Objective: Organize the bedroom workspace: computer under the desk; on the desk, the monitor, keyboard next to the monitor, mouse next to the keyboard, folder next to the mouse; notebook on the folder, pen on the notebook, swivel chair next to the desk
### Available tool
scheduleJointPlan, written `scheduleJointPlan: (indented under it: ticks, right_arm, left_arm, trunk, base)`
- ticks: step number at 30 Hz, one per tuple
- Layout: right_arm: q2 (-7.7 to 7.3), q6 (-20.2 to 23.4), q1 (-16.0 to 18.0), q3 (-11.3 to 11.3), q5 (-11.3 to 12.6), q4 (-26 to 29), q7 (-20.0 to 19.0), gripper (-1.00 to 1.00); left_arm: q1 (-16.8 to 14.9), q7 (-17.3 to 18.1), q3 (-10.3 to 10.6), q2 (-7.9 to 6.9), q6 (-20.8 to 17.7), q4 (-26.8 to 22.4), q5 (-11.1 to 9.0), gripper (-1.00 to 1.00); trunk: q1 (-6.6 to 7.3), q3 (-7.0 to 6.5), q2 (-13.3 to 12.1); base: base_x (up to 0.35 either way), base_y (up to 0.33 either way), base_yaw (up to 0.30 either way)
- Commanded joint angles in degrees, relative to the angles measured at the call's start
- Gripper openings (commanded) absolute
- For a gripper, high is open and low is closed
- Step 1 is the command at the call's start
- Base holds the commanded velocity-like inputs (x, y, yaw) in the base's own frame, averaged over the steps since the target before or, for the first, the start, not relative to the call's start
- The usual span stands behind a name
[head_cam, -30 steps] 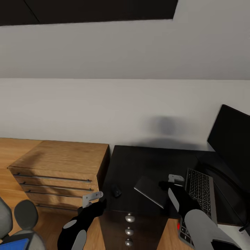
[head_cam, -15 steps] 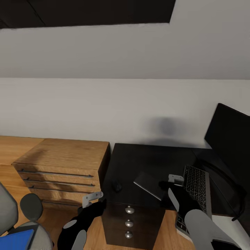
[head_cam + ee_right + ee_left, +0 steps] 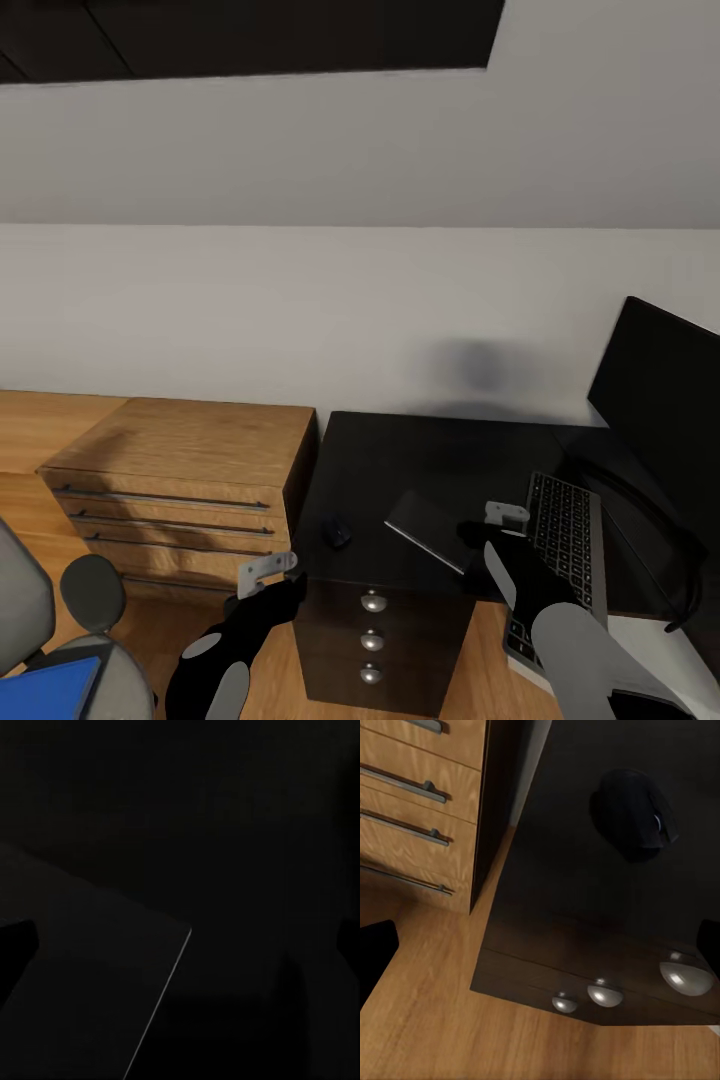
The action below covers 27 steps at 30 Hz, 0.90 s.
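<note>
Grippers first: your left gripper (image 3: pixel 268 570) hangs in front of the desk (image 3: pixel 430 460), just off its front left corner and above the wooden floor (image 3: pixel 150 630), holding nothing. In its wrist view the two finger tips sit far apart at opposite edges, so its jaws stand wide. Your right gripper (image 3: pixel 500 520) hovers over the desk top between the notebook (image 3: pixel 428 530) and the keyboard (image 3: pixel 565 545); its wrist view is nearly black, though dark finger tips show at both edges with a gap between them, so it too is spread and empty.

You have the mouse (image 3: pixel 631 814) lying on the desk near the left front corner, well apart from the keyboard, with the grey notebook flat between them. The keyboard lies at the right, its near end overhanging the front edge. The monitor (image 3: pixel 665 400) stands behind it at the far right. Three round silver knobs (image 3: pixel 604 991) mark the drawers below the mouse.

A light-wood dresser (image 3: pixel 180 480) stands just left of the desk. You can see the swivel chair (image 3: pixel 60 620) at the lower left corner, with the blue folder (image 3: pixel 45 690) on its seat.
</note>
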<state>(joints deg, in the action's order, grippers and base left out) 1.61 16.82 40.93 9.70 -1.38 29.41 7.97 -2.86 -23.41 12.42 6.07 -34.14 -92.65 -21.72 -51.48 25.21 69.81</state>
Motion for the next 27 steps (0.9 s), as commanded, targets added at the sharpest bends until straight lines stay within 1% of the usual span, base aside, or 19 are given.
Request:
scheduleJointPlan:
  ticks: [1,10,14,17,19,21,22,27]
  right_arm:
    - [0.06,0.3,0.0,0.3,-0.2,0.1,0.0,1.00]
    - [0.06,0.1,0.0,0.3,-0.2,0.2,-0.1,1.00]
    - [0.06,0.0,0.0,0.3,-0.2,0.2,-0.1,1.00]
    - [0.06,-1.3,0.0,0.3,-0.2,0.2,-0.1,1.00]
    - [0.06,-2.9,0.0,0.3,-0.2,0.2,-0.1,1.00]
    - [0.10,-4.7,0.0,0.3,-0.2,0.3,-0.1,1.00]
    - [0.26,-6.9,-0.1,0.2,-0.2,0.3,-0.1,1.00]
    - [0.41,-7.5,-0.1,0.2,-0.2,0.3,-0.1,1.00]
  left_arm:
    - [0.0,-0.6,0.1,-0.01,-0.1,-0.1,-0.6,1.00]
    - [0.0,-0.5,0.1,-0.01,-0.1,-0.1,-0.6,1.00]
    - [0.0,-0.6,0.1,-0.01,-0.1,-0.1,-0.6,1.00]
    - [0.0,-0.6,0.1,-0.01,-0.1,0.0,-0.5,1.00]
    - [0.0,-0.6,0.1,-0.01,-0.2,0.0,-0.5,1.00]
    - [0.0,-0.6,0.2,-0.01,-0.2,0.0,-0.4,1.00]
    - [0.0,-0.6,0.2,-0.01,-0.2,0.0,-0.4,1.00]
    - [0.0,-0.6,0.2,-0.01,-0.1,0.0,-0.3,1.00]
  trunk:
    - [0.00,0.06,0.0]
    - [0.00,0.06,0.0]
    - [0.00,0.06,0.0]
    - [0.00,0.06,0.0]
    - [0.00,0.06,0.0]
    - [0.00,0.06,0.0]
    - [0.00,0.06,0.0]
    - [0.00,0.06,0.0]
  base:
    - [-0.001,0.000,0.000]
    - [0.013,0.000,0.000]
    - [0.190,0.000,0.000]
    - [0.178,0.000,0.000]
    - [0.081,0.000,0.000]
    - [0.041,0.000,0.000]
    - [0.061,0.000,0.000]
    - [0.191,0.000,0.000]
